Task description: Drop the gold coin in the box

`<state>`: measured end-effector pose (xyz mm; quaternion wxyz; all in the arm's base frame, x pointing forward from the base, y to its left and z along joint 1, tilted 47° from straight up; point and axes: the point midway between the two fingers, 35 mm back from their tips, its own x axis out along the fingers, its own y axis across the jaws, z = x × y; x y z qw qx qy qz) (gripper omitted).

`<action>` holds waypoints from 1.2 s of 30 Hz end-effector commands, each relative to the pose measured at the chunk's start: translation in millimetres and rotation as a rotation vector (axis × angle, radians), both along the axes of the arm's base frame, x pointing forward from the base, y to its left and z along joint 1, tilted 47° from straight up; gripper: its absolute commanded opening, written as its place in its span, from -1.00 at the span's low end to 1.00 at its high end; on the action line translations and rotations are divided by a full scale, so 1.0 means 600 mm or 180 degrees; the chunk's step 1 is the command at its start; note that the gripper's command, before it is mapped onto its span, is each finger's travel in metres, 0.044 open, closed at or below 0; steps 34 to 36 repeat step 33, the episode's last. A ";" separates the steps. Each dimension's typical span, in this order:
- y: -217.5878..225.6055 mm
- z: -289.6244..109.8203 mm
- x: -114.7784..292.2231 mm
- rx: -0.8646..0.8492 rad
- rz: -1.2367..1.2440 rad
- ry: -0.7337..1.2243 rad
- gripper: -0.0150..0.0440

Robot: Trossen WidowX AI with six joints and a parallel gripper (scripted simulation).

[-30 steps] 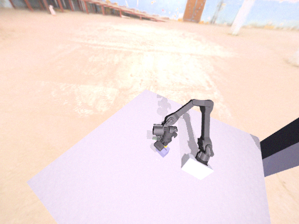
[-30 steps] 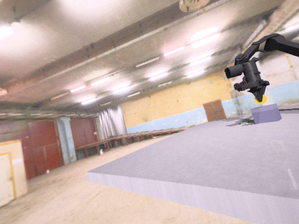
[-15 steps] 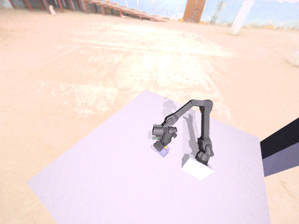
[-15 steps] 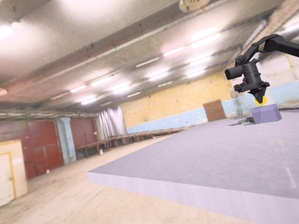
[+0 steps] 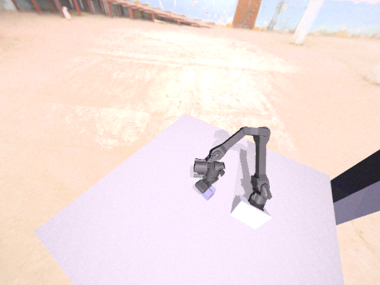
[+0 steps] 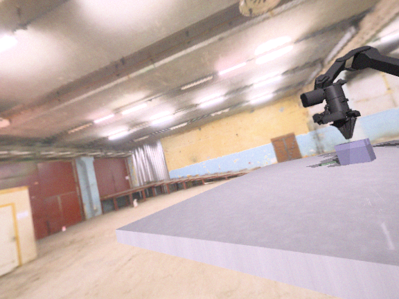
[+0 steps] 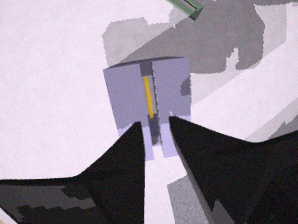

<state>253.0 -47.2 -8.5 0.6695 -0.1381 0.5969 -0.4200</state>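
The grey box (image 5: 208,193) (image 6: 355,152) (image 7: 173,92) sits on the table under my gripper (image 5: 202,187) (image 6: 347,136) (image 7: 154,124). In the wrist view the gold coin (image 7: 149,96) shows as a thin gold line standing in the slot of the lid, below and apart from my fingertips. The fingers stand a little apart with nothing between them. The dark-green holder (image 5: 198,176) lies empty just beyond the box. In the exterior view the coin does not show.
The arm's white base block (image 5: 251,215) stands to the right of the box. A dark slab (image 5: 356,179) rises past the table's right edge. The table's front edge (image 6: 242,247) is far from the box.
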 end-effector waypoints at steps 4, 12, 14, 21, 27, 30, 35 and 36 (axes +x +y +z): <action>0.000 0.000 0.000 -0.0002 -0.0002 -0.0002 0.05; 0.008 0.008 0.001 0.0000 0.0000 -0.0002 0.32; 0.019 0.017 0.002 0.0000 0.0002 -0.0001 0.50; 0.067 0.066 0.002 -0.0026 0.0012 0.0009 1.00; 0.067 0.066 0.002 -0.0026 0.0012 0.0009 1.00; 0.067 0.066 0.002 -0.0026 0.0012 0.0009 1.00; 0.067 0.066 0.002 -0.0026 0.0012 0.0009 1.00; 0.067 0.066 0.002 -0.0026 0.0012 0.0009 1.00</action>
